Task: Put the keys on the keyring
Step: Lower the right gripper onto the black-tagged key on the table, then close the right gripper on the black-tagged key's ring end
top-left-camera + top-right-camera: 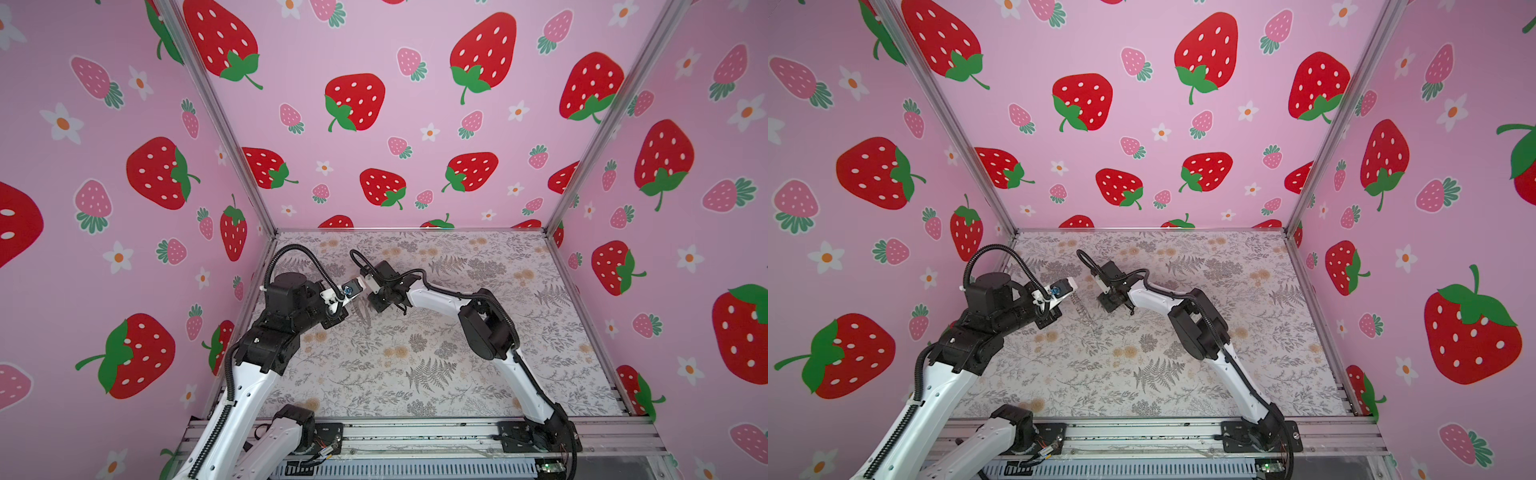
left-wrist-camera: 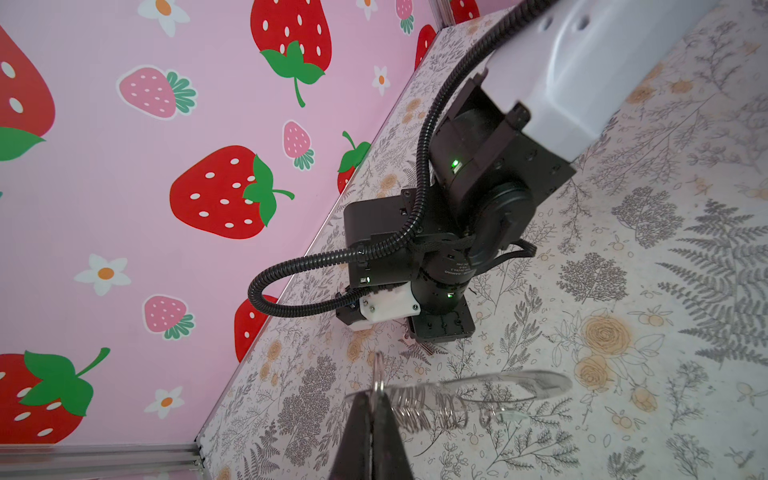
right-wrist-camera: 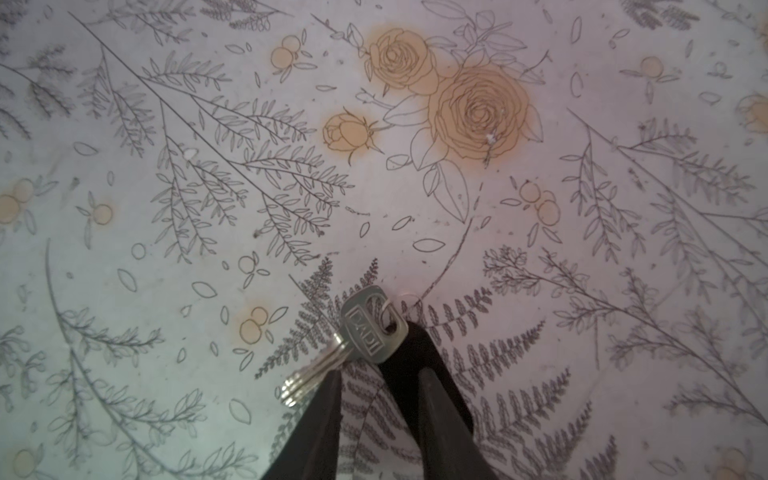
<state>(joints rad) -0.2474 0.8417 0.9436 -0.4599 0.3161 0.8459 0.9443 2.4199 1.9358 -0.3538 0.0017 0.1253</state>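
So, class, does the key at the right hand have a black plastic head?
No, the key has a bare silver metal head with a stamped rectangle.

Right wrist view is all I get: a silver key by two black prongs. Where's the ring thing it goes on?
Observer: The left wrist view shows it: the left gripper pinches one small ring of the keyring.
Operator: Is that far from my prongs?
Observer: Yes, fairly far. In both top views the right gripper is well below the keyring, over the left side of the table.
Operator: What surrounds them?
Observer: Pink walls printed with strawberries.
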